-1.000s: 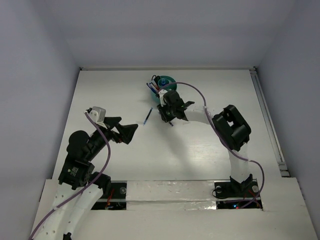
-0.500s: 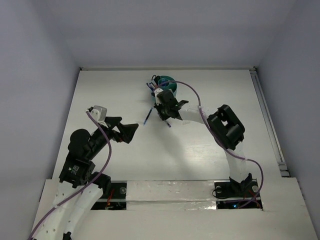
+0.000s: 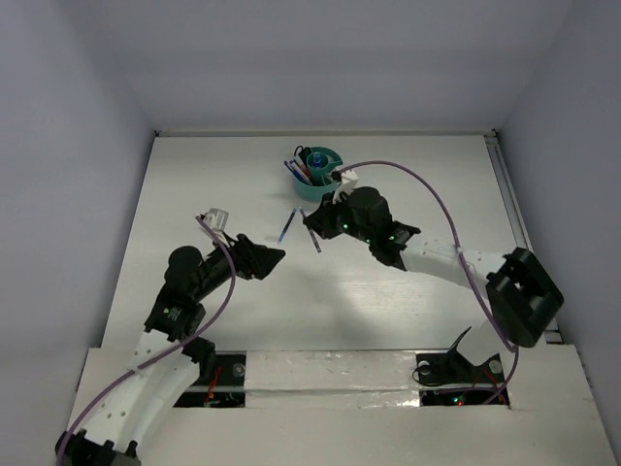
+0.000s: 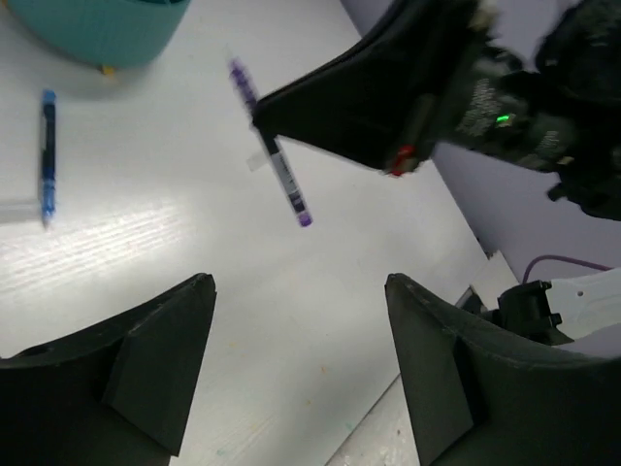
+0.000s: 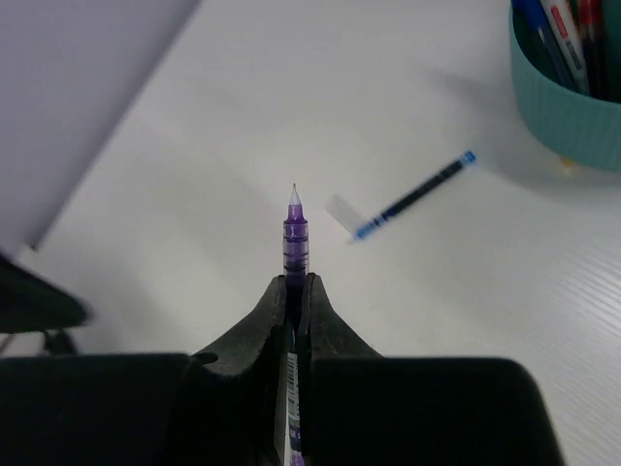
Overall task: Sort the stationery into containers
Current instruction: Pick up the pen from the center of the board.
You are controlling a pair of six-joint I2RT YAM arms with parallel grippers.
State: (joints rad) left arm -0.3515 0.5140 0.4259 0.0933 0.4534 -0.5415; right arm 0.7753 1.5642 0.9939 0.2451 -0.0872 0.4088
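Right fingers (image 5: 270,316) pinch a purple pen (image 5: 294,233); left fingers (image 4: 155,359) stand apart, empty, over the tabletop (image 4: 175,223); a blue pen (image 5: 412,197) lies near the teal cup (image 5: 568,121), which holds further pens (image 5: 558,29)

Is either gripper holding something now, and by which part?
The right gripper is shut on the purple pen, pinching its barrel, with the pointed tip sticking out ahead of it. The left gripper is open and holds nothing.
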